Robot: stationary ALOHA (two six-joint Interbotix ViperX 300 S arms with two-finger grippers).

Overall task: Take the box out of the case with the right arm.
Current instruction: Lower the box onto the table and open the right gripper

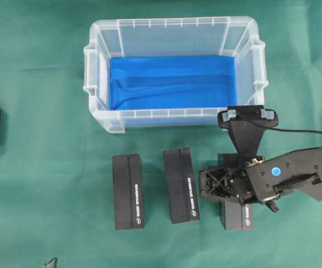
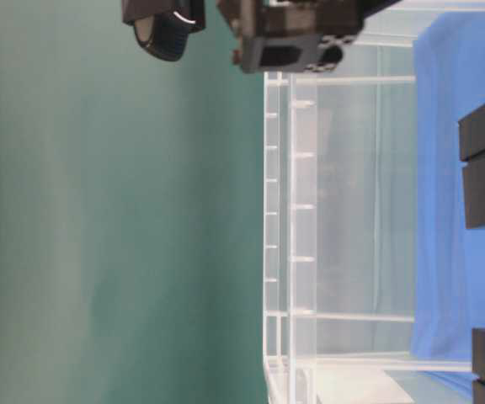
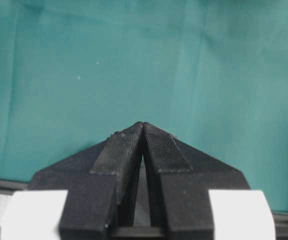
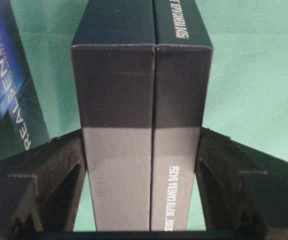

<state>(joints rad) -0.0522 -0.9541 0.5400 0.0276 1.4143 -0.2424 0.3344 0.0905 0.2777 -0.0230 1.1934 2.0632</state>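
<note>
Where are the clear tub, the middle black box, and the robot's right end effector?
clear tub (image 1: 102, 120): overhead view, front-left corner wall.
middle black box (image 1: 180, 187): overhead view, top face.
right end effector (image 4: 144, 165): right wrist view, between fingertips.

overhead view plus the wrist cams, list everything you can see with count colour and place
case: one, clear plastic with a blue sheet on its bottom, far middle of the table, no box inside
boxes: three, black with white print, in a row on the cloth in front of the case: left box, middle box, right box mostly hidden under the right arm
table cloth: one, green, under everything
right arm: one, black, reaching in from the right; its right hand has a finger on each side of the right box, fingers close against it
left hand: one, black with white parts, closed with nothing in it, over bare cloth, seen only by its own camera
</note>
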